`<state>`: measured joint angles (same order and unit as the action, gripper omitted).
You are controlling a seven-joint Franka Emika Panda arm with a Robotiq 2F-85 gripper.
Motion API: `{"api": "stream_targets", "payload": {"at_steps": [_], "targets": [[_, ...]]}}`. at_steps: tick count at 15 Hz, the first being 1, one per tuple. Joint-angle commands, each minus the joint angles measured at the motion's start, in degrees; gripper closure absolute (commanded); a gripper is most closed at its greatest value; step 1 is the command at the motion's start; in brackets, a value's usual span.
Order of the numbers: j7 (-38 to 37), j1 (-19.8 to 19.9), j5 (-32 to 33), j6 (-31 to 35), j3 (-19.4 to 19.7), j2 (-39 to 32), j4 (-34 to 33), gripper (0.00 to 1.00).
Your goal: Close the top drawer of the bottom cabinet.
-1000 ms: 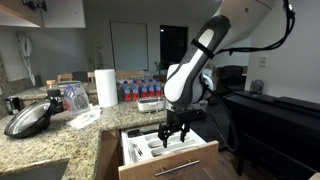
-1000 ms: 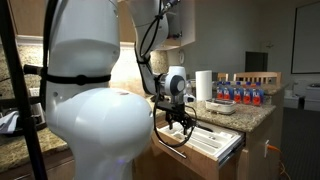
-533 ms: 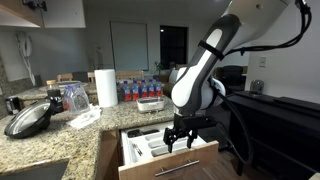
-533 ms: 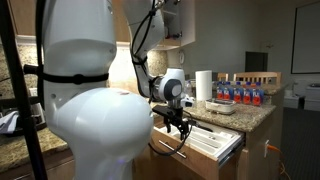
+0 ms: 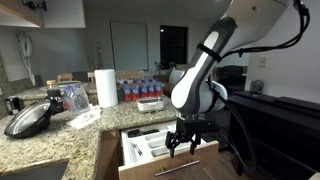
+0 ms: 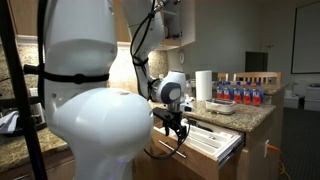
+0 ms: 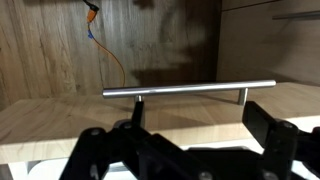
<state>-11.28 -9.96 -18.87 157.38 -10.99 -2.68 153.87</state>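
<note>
In an exterior view, the top drawer point(image 5: 165, 162) of the bottom cabinet point(image 5: 106, 152) is pulled out. A white tray point(image 5: 148, 146) lies inside it. The gripper point(image 5: 182, 146) hangs just above the drawer's front edge.

In an exterior view, the drawer point(image 6: 215, 143) sticks out below the granite counter point(image 6: 258, 112).

In the wrist view, the silver bar handle point(image 7: 190, 90) lies just ahead of the fingers point(image 7: 285, 140). They are spread wide and hold nothing.

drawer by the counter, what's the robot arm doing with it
A robot arm is set to close the drawer under the counter. The drawer stands pulled out, its white tray showing. The gripper hangs open over the drawer's front edge, holding nothing; the wrist view shows the bar handle just ahead.
</note>
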Motion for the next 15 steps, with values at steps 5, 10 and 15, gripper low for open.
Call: {"api": "stream_targets", "payload": {"at_steps": [5, 10, 15], "targets": [[2.6, 0.7, -0.9, -1.9, 0.0, -4.5, -1.6, 0.00], [0.8, 0.4, 1.9, -1.6, 0.4, -6.7, -2.5, 0.00], [-0.3, -0.1, 6.0, -1.1, 1.1, -7.5, -3.0, 0.00]]}}
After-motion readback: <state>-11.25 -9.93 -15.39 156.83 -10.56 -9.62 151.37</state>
